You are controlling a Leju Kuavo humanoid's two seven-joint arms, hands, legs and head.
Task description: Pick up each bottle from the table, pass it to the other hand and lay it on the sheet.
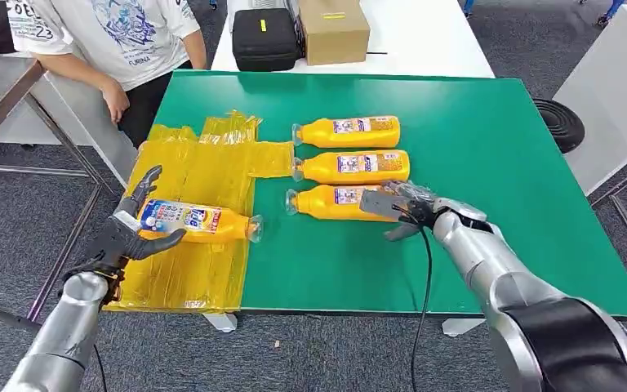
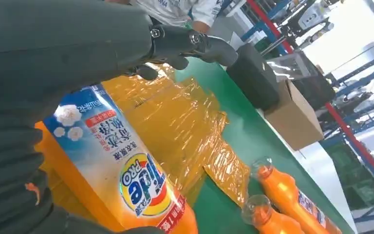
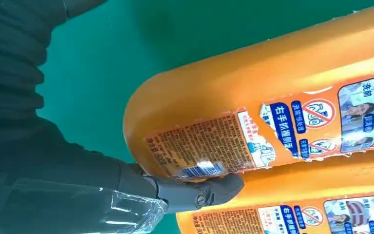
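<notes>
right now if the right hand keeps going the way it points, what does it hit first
The right hand points left across the green table and is already at the base of the nearest bottle of the row of three. That bottle is what it meets first; its thumb looks to be touching it.

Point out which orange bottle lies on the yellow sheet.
The bottle with the blue-and-white label, by the open left hand. The other three bottles lie in a row on the bare green table.

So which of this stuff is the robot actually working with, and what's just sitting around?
Part of the job: bottle at the open left hand; three bottles on the green table; yellow sheet; right hand at the nearest bottle.

Lying about: black case; cardboard box.
</notes>
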